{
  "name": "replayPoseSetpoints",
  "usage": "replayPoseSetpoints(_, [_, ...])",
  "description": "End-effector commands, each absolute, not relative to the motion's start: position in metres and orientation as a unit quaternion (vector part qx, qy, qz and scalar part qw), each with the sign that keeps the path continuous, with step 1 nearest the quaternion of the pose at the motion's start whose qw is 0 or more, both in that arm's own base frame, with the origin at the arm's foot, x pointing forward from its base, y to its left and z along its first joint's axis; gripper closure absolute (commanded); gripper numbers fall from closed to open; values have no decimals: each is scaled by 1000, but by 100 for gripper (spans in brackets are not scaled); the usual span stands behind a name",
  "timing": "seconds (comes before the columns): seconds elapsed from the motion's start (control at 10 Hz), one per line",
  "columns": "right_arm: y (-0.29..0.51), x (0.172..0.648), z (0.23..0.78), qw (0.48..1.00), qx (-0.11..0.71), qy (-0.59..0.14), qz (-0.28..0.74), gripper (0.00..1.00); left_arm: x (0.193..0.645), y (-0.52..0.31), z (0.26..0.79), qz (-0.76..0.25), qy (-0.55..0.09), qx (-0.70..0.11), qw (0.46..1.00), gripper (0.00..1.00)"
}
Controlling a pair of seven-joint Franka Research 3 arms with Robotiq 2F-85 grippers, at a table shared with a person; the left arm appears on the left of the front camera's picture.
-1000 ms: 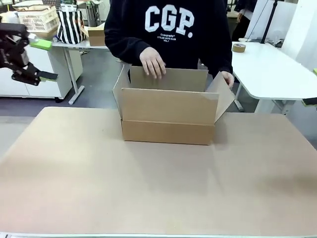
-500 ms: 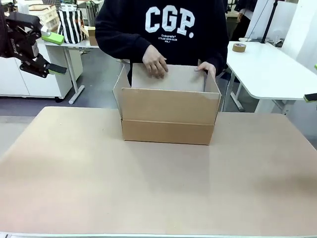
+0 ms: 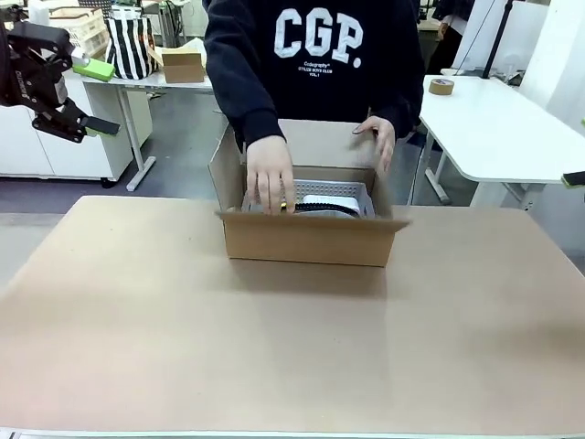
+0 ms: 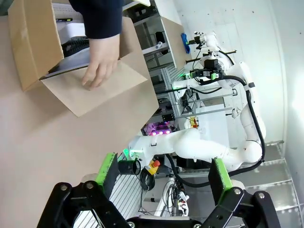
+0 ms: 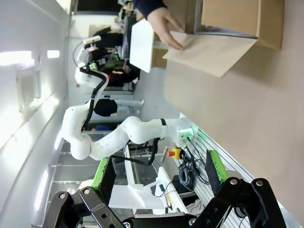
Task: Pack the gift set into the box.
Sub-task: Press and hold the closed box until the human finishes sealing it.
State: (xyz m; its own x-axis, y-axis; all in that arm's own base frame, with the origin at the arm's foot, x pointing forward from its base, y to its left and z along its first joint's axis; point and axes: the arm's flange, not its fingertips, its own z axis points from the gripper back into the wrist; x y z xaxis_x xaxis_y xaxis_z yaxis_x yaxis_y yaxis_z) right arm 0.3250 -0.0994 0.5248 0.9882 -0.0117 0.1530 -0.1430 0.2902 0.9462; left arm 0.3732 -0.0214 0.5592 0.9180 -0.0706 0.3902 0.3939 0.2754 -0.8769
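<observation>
Brown box (image 3: 311, 240) sits at the middle of the table (image 3: 137, 347) with its flaps open and a grey perforated tray (image 3: 343, 192) inside. Packing looks partly done and the flaps are not yet closed. One hand (image 3: 270, 183) reaches into it; the other hand (image 3: 377, 137) is on the far flap. The left gripper (image 3: 99, 99) hangs well left of the box, fingers apart. The right gripper (image 5: 159, 173) is spread and empty.

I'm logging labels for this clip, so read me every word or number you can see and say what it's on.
"CGP." in white, on the person's black sweatshirt.
Small lines under it: too small to read.
Box: no print.
</observation>
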Motion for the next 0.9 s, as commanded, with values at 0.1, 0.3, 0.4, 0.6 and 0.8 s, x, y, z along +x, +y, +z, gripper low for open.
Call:
replayPoseSetpoints(0.1, [-98,325,530,794,603,-65,36,0,372,-21,560,-146,-135,-585,787,0])
replayPoseSetpoints(0.3, [-98,325,530,794,603,-65,36,0,372,-21,560,-146,-135,-585,787,0])
replayPoseSetpoints(0.4, [-98,325,530,794,603,-65,36,0,372,-21,560,-146,-135,-585,787,0])
replayPoseSetpoints(0.6, [-98,325,530,794,603,-65,36,0,372,-21,560,-146,-135,-585,787,0])
replayPoseSetpoints(0.8, [-98,325,530,794,603,-65,36,0,372,-21,560,-146,-135,-585,787,0])
